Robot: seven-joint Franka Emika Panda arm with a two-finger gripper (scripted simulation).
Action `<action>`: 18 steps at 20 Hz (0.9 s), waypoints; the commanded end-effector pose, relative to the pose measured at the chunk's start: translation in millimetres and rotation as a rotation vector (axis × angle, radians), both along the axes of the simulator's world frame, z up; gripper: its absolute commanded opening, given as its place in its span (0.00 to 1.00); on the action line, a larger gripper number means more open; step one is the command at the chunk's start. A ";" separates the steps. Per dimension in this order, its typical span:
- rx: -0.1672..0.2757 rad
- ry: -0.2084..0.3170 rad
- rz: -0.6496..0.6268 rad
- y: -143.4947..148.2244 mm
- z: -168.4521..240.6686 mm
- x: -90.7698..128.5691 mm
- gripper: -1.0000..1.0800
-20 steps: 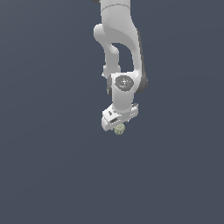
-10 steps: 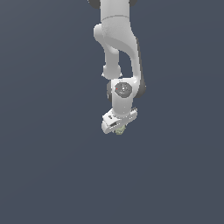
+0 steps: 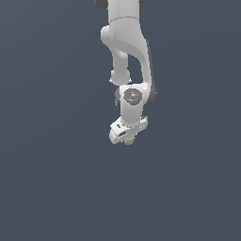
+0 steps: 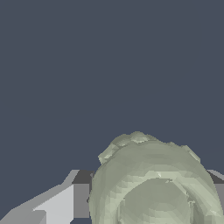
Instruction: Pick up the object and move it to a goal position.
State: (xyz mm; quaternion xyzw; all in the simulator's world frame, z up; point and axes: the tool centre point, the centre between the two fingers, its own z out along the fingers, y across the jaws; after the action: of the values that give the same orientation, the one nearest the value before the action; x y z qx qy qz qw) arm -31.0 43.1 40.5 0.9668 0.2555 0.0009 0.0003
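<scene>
My gripper (image 3: 128,139) hangs below the white arm (image 3: 127,52), about mid-frame in the exterior view. No worktop edge or corner shows anywhere, only flat dark grey-blue, so I can't place things against edges.

The object (image 4: 155,183) sits right at my fingers. In the wrist view its pale olive ridged bulk fills the space beside one grey finger (image 4: 81,199), with a sliver of the other finger at the far side. In the exterior view only a small green bit (image 3: 129,140) peeks out under the white gripper bar. The fingers look closed in on it from both sides, so I judge I'm pinching the object. Exact contact is hidden by the object itself.

Whether it's lifted or on a surface: can't tell, since no shadow or surface line shows.

Risks, my judgement:
- Lumpy rounded ridges mean small contact patches, so it could roll or squirt out of the pinch.
- It seems to sit low at the fingertips; a quick swing or wrist twist may shake it loose.
- No goal marker is visible, so I can't check the aim.

Containers: none visible, so nothing to report in them.
</scene>
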 end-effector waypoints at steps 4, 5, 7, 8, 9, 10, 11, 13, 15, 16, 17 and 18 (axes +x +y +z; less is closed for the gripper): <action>0.000 0.001 0.001 -1.0 4.1 1.4 0.00; 0.000 0.001 0.001 -1.7 6.5 2.4 0.00; 0.000 0.001 0.001 -3.6 12.9 4.9 0.00; 0.000 0.001 0.001 -4.8 16.8 6.5 0.00; 0.000 0.001 0.001 -6.1 21.3 8.3 0.00; 0.000 0.001 0.001 -7.6 26.3 10.3 0.00; 0.001 0.001 0.001 -9.0 31.7 12.5 0.00; 0.001 0.001 0.001 -12.7 44.1 17.5 0.00; 0.001 0.001 0.001 -17.0 58.5 23.3 0.00; 0.001 0.001 0.001 -19.2 66.3 26.5 0.00; 0.001 0.001 0.001 -21.6 74.6 29.9 0.00; 0.001 0.001 0.001 -24.2 83.3 33.4 0.00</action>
State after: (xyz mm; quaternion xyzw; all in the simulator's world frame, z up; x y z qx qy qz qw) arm -2.6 22.7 110.8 0.9667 0.2561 0.0004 -0.0003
